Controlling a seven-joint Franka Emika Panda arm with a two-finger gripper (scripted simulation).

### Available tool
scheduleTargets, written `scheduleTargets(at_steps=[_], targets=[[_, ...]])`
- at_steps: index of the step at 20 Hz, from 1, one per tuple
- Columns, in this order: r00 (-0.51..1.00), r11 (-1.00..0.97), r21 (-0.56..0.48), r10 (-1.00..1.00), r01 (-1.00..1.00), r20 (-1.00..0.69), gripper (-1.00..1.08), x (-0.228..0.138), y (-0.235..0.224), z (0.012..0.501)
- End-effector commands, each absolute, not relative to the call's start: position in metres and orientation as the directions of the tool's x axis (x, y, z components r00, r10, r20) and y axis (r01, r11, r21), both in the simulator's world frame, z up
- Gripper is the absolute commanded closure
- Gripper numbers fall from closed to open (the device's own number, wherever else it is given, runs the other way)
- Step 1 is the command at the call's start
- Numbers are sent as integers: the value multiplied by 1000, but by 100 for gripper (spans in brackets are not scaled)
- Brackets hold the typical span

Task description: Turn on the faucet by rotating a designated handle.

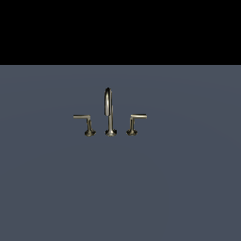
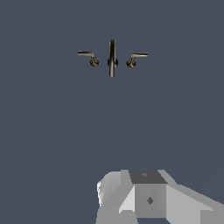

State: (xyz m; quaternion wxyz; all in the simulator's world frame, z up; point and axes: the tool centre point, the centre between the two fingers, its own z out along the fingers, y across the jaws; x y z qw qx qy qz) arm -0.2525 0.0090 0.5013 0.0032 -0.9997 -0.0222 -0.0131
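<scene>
The handle [image 1: 84,122] is a short bronze L-shaped lever that stands on a round base on the flat grey-blue floor [image 1: 120,197], near the middle of the exterior view. Its thin arm juts from the top of the post toward the exterior view's left and lies about level. In the wrist view the same lever [image 2: 89,57] shows as a small shape far from the camera.

It belongs to the faucet [image 1: 109,117], a small three-piece set in one row. Just beside the handle, toward the exterior view's right, rises the spout [image 1: 108,110], tall, thin and arched at the top, on its own round base. Beyond the spout stands the other lever [image 1: 135,122], a mirror of the first, with its arm pointing to the exterior view's right. The three pieces stand apart from each other and upright. The wrist view looks at the spout [image 2: 112,57] from above, so it shows as a narrow dark bar between the two levers.

The arm does not appear in the exterior view. The wrist view shows only a pale grey blocky part of the robot hand [image 2: 148,197] at the picture's edge, well apart from the faucet. The fingers are out of sight, so whether they are spread or closed cannot be told.
</scene>
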Motion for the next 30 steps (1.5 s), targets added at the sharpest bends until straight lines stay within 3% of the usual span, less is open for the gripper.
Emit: scheduleTargets(at_steps=[1, 14, 30], targets=[[999, -999, -6, 44, 45, 26, 108, -252, 9, 501], [999, -999, -7, -40, -40, 25, 108, -245, 30, 479], [943, -943, -11, -332, -331, 18, 108, -205, 97, 402]])
